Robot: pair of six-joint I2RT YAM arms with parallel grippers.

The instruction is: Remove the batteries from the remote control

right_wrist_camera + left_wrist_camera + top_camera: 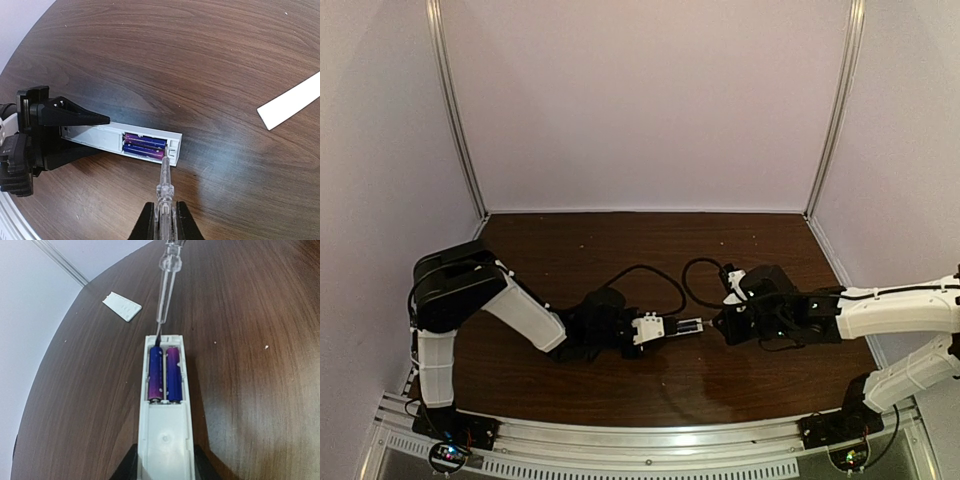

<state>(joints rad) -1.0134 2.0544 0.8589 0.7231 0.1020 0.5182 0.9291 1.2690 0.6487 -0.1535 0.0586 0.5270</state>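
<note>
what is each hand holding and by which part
The left hand grips the remote control by its closed end; the right hand holds the screwdriver by its clear handle.

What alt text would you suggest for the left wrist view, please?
An open white remote control, gripped by the left fingers, shows two purple batteries side by side. The tip of a clear-handled screwdriver reaches their far end; a white cover lies beyond.

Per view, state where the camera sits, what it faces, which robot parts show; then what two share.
Top: above and behind, facing the table; left arm, right arm show.
Left wrist: on that arm, facing along the remote; left gripper shows.
Right wrist: on that arm, facing down the screwdriver; right gripper shows.
Both wrists share the batteries.
</note>
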